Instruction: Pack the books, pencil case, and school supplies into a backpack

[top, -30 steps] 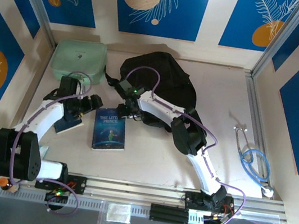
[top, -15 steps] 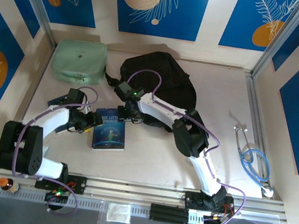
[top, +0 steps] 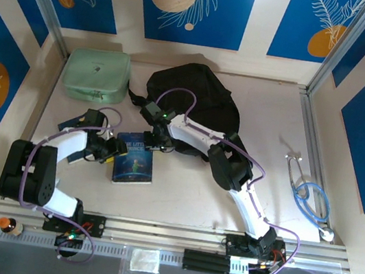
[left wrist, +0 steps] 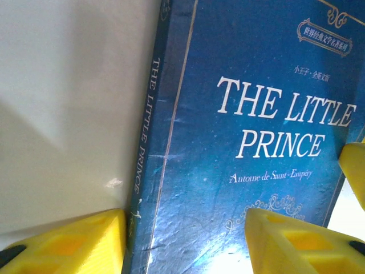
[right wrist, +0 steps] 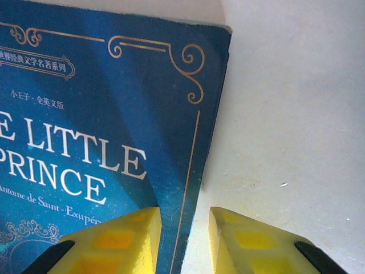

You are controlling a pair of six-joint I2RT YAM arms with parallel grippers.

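Note:
The bright blue "The Little Prince" book (top: 134,161) lies flat on the table in front of the black backpack (top: 196,94). My left gripper (top: 114,148) is open at the book's left side. In its wrist view the gripper (left wrist: 185,220) straddles the spine (left wrist: 145,171), one finger (left wrist: 68,242) on the table and the other (left wrist: 296,242) over the cover. My right gripper (top: 151,140) is at the book's top right corner. Its jaws (right wrist: 183,214) stand narrowly open round the book's right edge (right wrist: 182,194), with a sliver of table beside the right finger (right wrist: 256,242). The cover is smooth there.
A mint green zip case (top: 96,75) lies at the back left. A stethoscope (top: 309,192) rests at the right by the wall rail. A white packet (top: 144,261) and a small bottle (top: 7,224) sit on the front frame.
My left gripper swung right from the table's left side to the book's spine and narrowed. My right gripper came down onto the book's top right corner and closed most of the way.

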